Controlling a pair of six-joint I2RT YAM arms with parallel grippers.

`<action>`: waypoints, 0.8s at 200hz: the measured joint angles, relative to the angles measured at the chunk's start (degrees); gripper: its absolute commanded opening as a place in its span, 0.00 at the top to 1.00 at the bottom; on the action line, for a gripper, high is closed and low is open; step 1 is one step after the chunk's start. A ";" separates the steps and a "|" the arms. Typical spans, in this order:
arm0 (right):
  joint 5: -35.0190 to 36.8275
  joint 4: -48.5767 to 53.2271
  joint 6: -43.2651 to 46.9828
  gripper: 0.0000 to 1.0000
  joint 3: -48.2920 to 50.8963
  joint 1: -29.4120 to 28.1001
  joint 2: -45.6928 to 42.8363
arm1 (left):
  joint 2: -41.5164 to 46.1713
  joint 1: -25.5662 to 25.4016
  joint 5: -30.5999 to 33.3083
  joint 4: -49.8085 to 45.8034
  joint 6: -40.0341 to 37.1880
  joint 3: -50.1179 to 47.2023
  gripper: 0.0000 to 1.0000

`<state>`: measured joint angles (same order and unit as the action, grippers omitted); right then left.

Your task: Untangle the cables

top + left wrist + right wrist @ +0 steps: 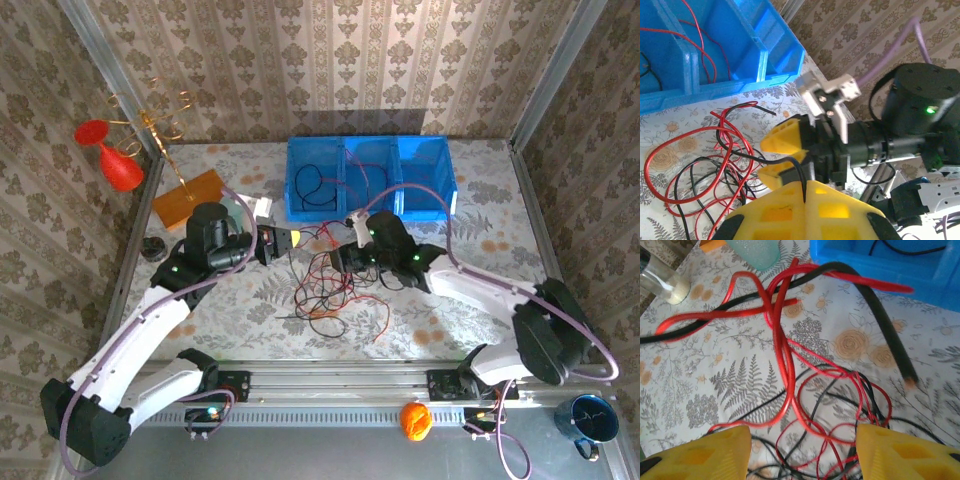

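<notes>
Floral-print table, mid-job: we find the cables heaped in a red-and-black snarl between the arms, loops sprawling every way with no single axis (most of the sorting, we judge, is left). Right gripper hovers over the snarl, fingers apart and empty. Left gripper is clamped on a black cable, which runs sideways across the table into the heap. Beyond, a blue bin already holds a few strands.

Floral table, tangled cables, blue bin
</notes>
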<state>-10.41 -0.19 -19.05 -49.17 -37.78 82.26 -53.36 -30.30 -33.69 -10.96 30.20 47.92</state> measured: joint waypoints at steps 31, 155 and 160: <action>0.07 -2.03 -0.02 0.82 -1.79 0.02 3.80 | 1.44 0.00 0.09 -0.13 0.00 -1.14 1.00; 0.94 -2.23 -4.35 1.00 11.78 14.21 -12.24 | 10.43 6.80 7.69 -5.38 -0.02 -6.34 1.00; 0.96 -1.92 -4.90 1.00 12.68 15.43 -13.27 | 10.73 7.45 7.87 -5.53 0.00 -6.56 1.00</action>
<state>-9.45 -2.11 -23.94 -36.49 -22.35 68.99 -42.63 -22.85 -25.82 -16.49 30.20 41.36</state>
